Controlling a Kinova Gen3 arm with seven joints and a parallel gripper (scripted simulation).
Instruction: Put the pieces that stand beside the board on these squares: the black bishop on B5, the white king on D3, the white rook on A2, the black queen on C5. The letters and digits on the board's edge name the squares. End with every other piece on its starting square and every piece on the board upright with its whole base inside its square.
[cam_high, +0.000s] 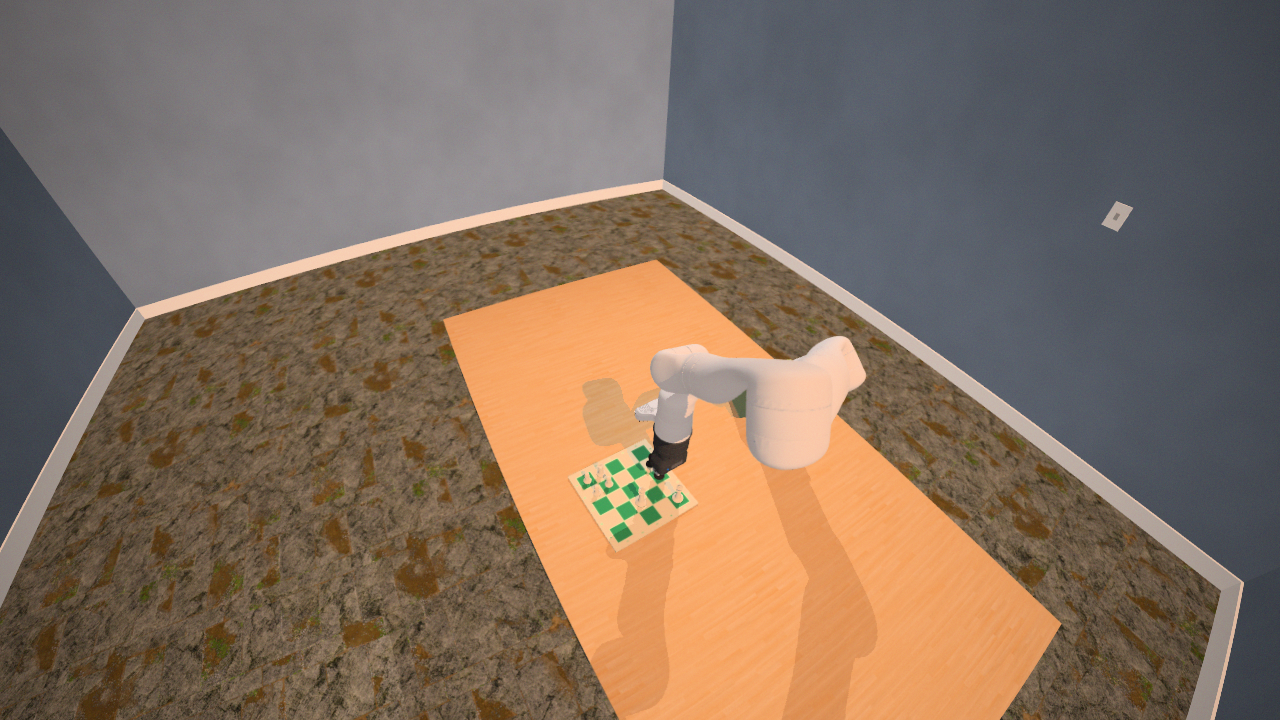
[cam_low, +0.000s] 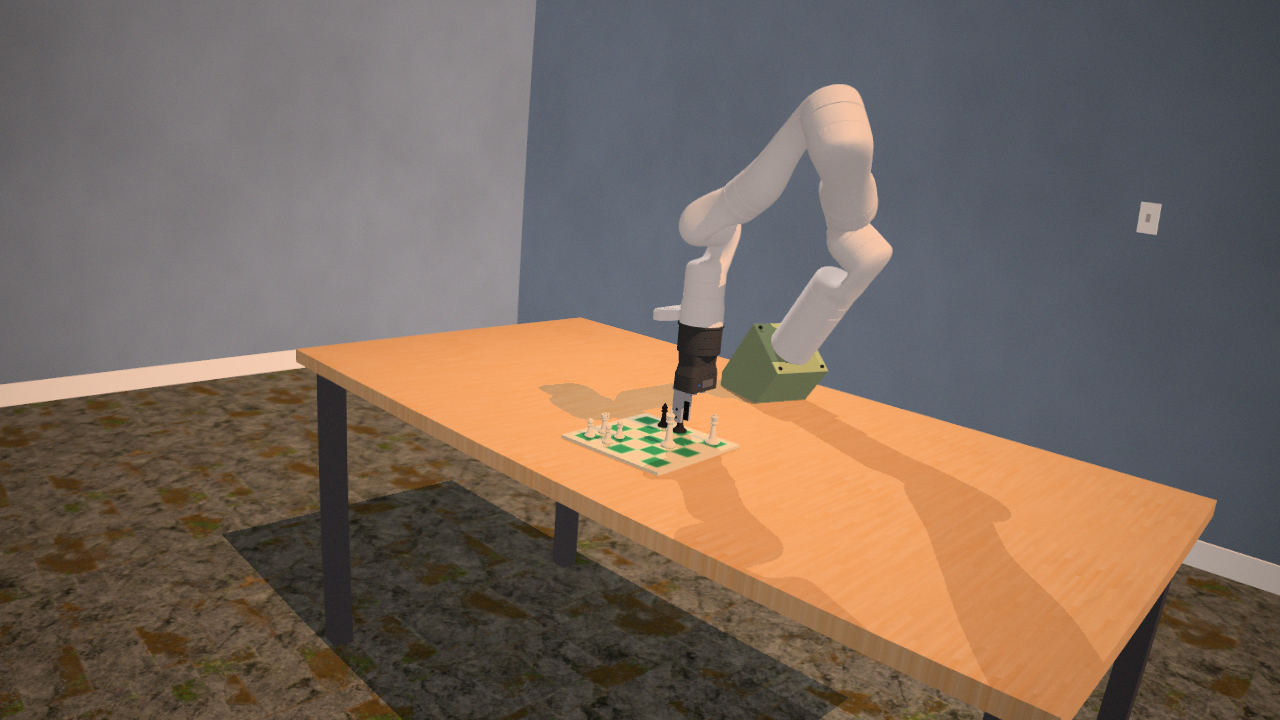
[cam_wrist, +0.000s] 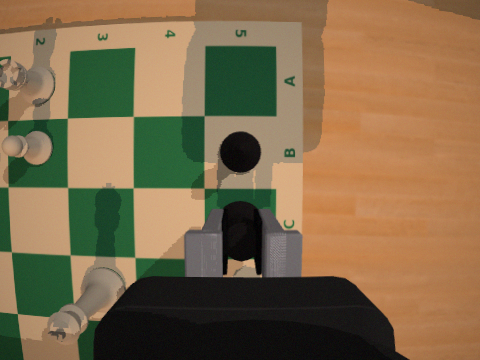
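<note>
The small green and cream chessboard (cam_high: 633, 493) lies on the orange table. In the wrist view my gripper (cam_wrist: 240, 231) is shut on the black queen (cam_wrist: 242, 231), upright over square C5 at the board's right edge. I cannot tell whether its base touches the board. The black bishop (cam_wrist: 240, 151) stands upright on B5, just beyond the queen and apart from the fingers. The white rook (cam_wrist: 27, 80) stands on A2. The white king (cam_wrist: 90, 300) stands on D3, left of my gripper. In the exterior view my gripper (cam_low: 681, 416) points straight down beside the bishop (cam_low: 663, 415).
A white pawn (cam_wrist: 27, 147) stands on B2. Another white piece (cam_low: 713, 429) stands near the board's right corner in the exterior view. The arm's green base block (cam_low: 773, 362) sits on the table behind the board. The table edge runs close to the board's front.
</note>
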